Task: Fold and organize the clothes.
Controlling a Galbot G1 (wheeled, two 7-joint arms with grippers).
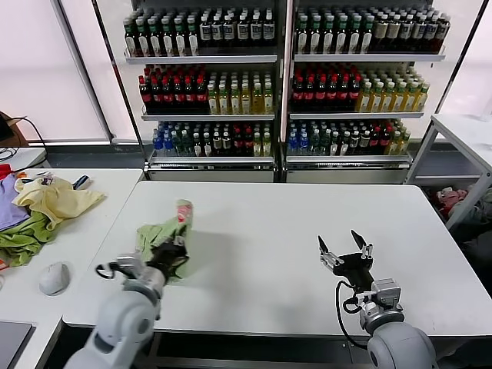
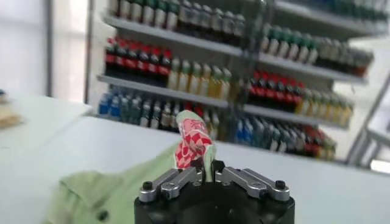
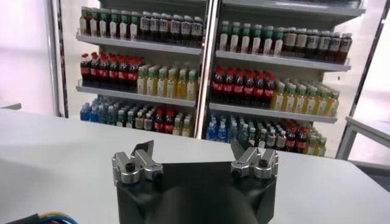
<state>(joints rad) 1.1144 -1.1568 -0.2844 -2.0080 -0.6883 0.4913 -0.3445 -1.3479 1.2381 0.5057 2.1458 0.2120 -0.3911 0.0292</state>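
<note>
We see the left gripper near the white table's left edge, its fingers pressed together on a pinch of the light green shirt, which rises directly from the fingertips. The shirt sits bunched and partly lifted, its red-and-white printed patch standing upright above the jaws (a small dark button shows lower on the cloth). The right gripper hovers over the table's near right part, fingers spread wide, well apart from the shirt.
</note>
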